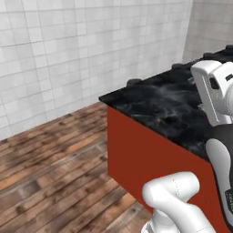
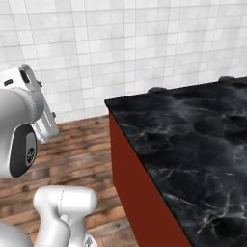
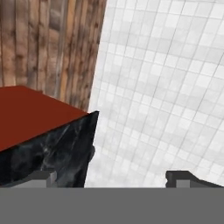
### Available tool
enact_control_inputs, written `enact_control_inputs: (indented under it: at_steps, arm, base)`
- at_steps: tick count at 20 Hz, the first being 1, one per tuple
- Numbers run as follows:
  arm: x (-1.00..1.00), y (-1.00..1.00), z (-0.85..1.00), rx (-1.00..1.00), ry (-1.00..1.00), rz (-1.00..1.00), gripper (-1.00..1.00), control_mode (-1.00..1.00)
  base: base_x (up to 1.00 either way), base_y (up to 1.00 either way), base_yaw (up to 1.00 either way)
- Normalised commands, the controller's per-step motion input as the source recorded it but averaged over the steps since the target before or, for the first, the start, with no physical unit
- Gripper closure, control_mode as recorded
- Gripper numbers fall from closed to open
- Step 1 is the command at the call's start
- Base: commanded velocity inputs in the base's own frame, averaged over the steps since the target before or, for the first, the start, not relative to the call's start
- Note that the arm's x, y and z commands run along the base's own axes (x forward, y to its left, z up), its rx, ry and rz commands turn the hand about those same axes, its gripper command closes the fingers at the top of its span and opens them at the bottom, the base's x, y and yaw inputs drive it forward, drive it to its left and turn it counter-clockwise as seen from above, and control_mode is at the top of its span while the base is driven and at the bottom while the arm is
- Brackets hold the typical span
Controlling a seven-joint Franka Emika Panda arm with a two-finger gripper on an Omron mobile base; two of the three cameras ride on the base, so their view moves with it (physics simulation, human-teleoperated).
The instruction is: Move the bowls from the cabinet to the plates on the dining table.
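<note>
The dining table point(image 1: 154, 103) has a black marble top with white veining and a red front. Its far corner points toward the tiled wall. It also fills the right of the right base view as the dining table point(image 2: 193, 144). In the hand view my gripper point(image 3: 111, 178) is open with nothing between its tips. One corner of the dining table point(image 3: 57, 148) lies beyond the left fingertip point(image 3: 41, 177). My white arm rises beside the table's near side in both base views. The bowls, the cabinet and the plates are out of view.
A wooden plank floor point(image 1: 54, 159) stretches left of the table to a white tiled wall point(image 1: 68, 54). Dark rounded shapes point(image 2: 157, 89) stick up behind the table's far edge. The red table front point(image 1: 145, 154) stands close to my arm's base.
</note>
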Motion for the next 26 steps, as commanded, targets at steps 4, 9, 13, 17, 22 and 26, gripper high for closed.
enact_control_inputs:
  at_steps: [4,9,13,17,22,26]
  arm:
    - [0.00,0.00,0.00,0.00,0.00,0.00,-1.00,1.00]
    - [0.00,0.00,0.00,0.00,0.00,0.00,-1.00,1.00]
    - [0.00,0.00,0.00,0.00,0.00,0.00,-1.00,1.00]
    - [0.00,0.00,0.00,0.00,0.00,0.00,-1.00,1.00]
    - [0.00,0.00,0.00,0.00,0.00,0.00,-1.00,1.00]
    - [0.00,0.00,0.00,0.00,0.00,0.00,-1.00,1.00]
  base:
    - [0.69,0.12,0.27]
    - [0.77,0.14,0.24]
    - [0.83,0.12,0.24]
    - [0.86,0.11,0.23]
    - [0.86,0.11,0.23]
    - [0.88,0.11,0.23]
